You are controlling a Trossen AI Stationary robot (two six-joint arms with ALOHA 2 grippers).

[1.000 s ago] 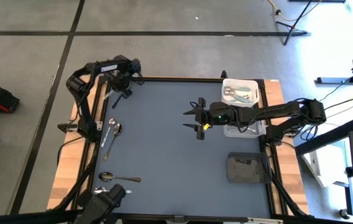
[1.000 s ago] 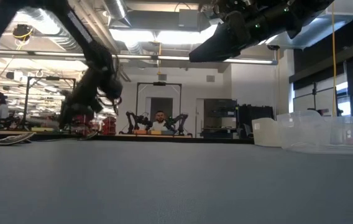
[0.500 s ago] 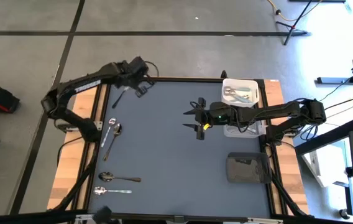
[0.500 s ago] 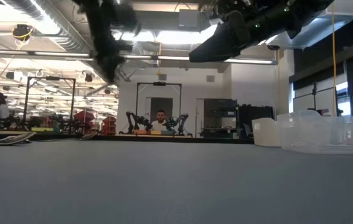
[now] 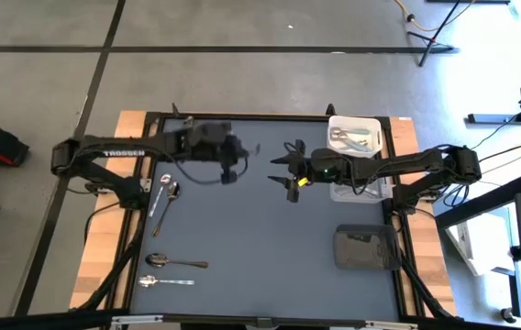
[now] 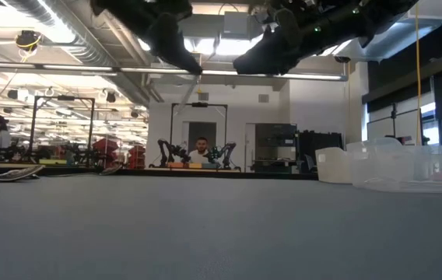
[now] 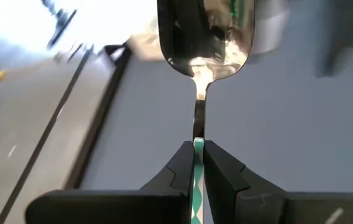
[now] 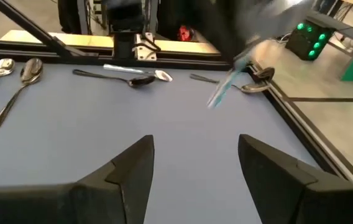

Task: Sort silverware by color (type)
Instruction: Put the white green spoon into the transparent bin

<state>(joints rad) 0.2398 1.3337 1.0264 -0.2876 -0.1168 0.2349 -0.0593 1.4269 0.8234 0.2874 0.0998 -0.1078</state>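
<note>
Spoon (image 7: 206,32): pinched by its handle in left gripper (image 7: 199,148), jaws closed, carried over table centre for handover.
Right gripper (image 8: 195,155): jaws wide, empty, waiting nearby.

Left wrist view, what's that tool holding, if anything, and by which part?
The left tool is shut on a shiny spoon, pinching its handle partway along, bowl pointing away. The right tool holds nothing.

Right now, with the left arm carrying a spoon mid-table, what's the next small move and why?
Probably keep the left pincer moving toward the right pincer. It is shut on a spoon with a teal-patterned handle, held above the table, and the right one waits open facing it, so a handover looks likely.
</note>
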